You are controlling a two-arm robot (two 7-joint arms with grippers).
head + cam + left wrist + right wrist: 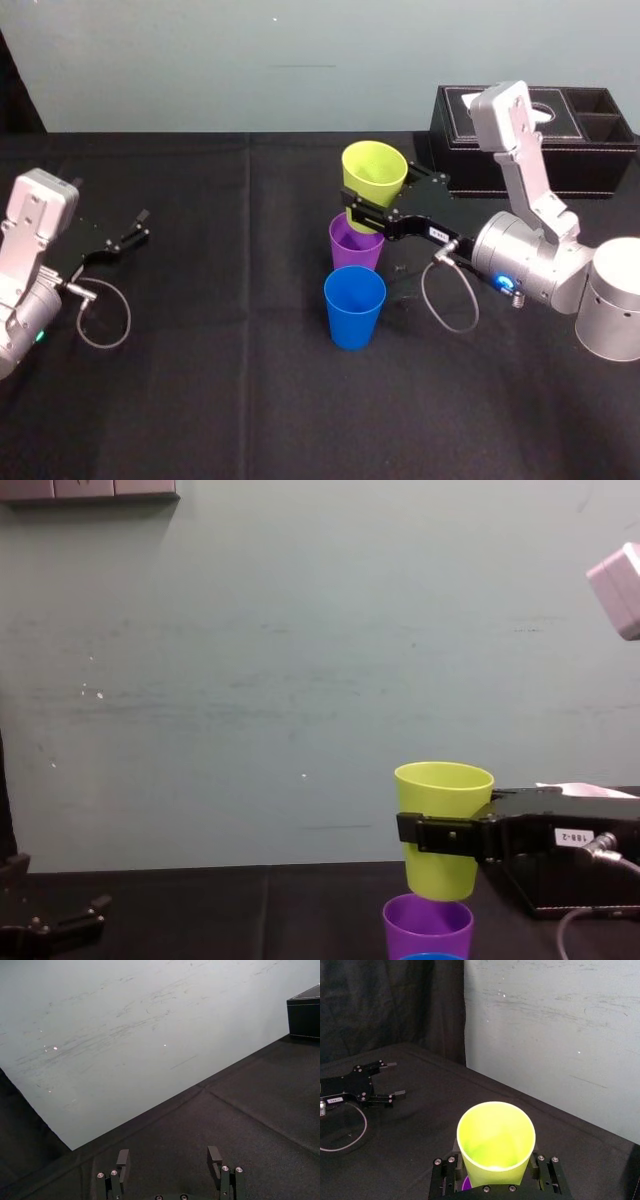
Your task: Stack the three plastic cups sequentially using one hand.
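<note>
My right gripper (385,200) is shut on the yellow-green cup (373,175), one flat finger on each side of its wall, and holds it upright in the air. In the chest view the yellow-green cup (443,825) hangs with its base just over the mouth of the purple cup (428,927). The purple cup (356,245) stands on the black cloth, with the blue cup (354,305) right in front of it. The right wrist view looks down into the yellow-green cup (495,1142) between the fingers, with a sliver of the purple cup (466,1183) below. My left gripper (135,228) rests open at the far left.
A black tissue box (560,140) stands at the back right, behind my right arm. The table (220,400) is covered in black cloth, with a pale wall close behind it. A cable loops beside each wrist. The left gripper (395,1078) lies far from the cups.
</note>
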